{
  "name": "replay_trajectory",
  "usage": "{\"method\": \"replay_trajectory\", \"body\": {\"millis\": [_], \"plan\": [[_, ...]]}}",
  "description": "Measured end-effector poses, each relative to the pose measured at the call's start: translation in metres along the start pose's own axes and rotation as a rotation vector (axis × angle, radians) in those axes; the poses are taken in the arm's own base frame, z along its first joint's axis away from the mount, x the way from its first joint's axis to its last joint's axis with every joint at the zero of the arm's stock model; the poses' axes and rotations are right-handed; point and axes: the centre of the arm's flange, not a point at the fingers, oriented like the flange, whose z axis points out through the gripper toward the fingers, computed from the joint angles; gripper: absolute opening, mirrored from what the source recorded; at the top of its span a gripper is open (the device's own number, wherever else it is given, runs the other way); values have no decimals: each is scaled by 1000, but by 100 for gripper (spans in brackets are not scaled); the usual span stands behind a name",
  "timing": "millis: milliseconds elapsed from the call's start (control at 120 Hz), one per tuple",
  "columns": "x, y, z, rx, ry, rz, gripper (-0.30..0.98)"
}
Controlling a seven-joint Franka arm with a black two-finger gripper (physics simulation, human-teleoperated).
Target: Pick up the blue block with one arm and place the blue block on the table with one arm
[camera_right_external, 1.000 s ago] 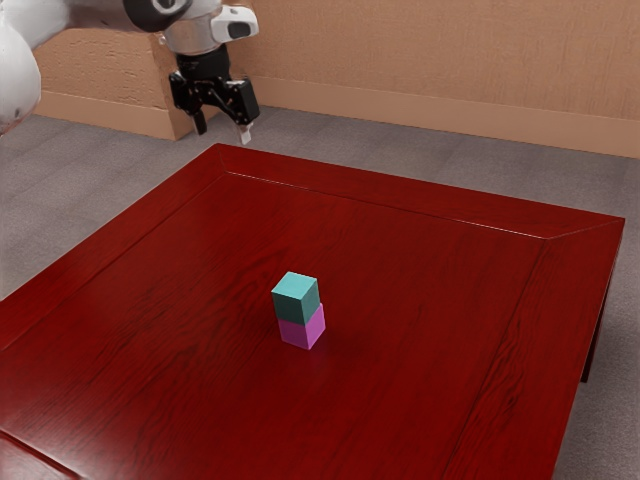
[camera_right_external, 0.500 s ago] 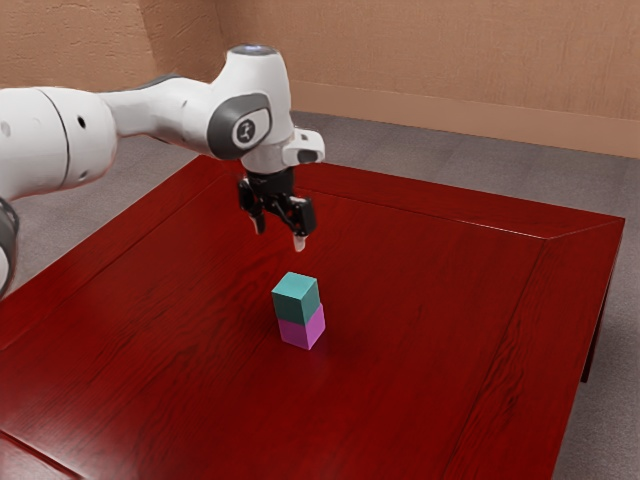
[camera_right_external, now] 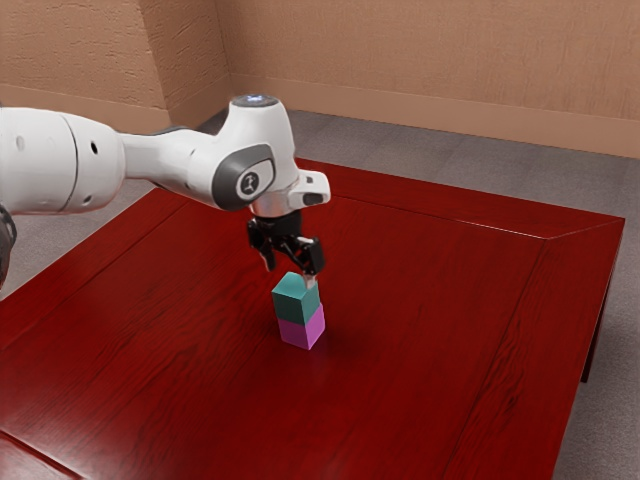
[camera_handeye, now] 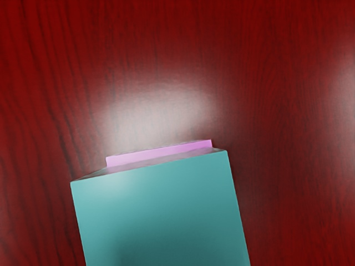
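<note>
Pincer (camera_right_external: 289,273) released, fingers apart at top of blue block (camera_right_external: 292,301). Blue block stacked on pink block (camera_right_external: 303,331), pink block on worktop (camera_right_external: 420,330). Approach judged nearly complete; grasp, lift and setting down on worktop outstanding.

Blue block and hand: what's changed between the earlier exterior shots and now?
The hand has moved toward the exterior view's right and down, from beyond the table's far corner to the top of the blue block. Nothing has been taken hold of or let go; its fingers are apart. The blue block stayed stacked on the pink block, and both kept their place on the table.
</note>
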Motion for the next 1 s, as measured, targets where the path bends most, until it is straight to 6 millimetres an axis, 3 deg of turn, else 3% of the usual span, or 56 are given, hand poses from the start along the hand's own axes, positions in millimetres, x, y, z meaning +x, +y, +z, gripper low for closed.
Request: {"method": "replay_trajectory", "body": {"millis": [133, 442, 800, 1000], "plan": [[4, -3, 17, 0, -8, -7, 69], [13, -7, 30, 5, -6, -12, 69], [3, -6, 42, -3, -22, -17, 68], [4, -6, 42, -6, -17, -20, 51]]}}
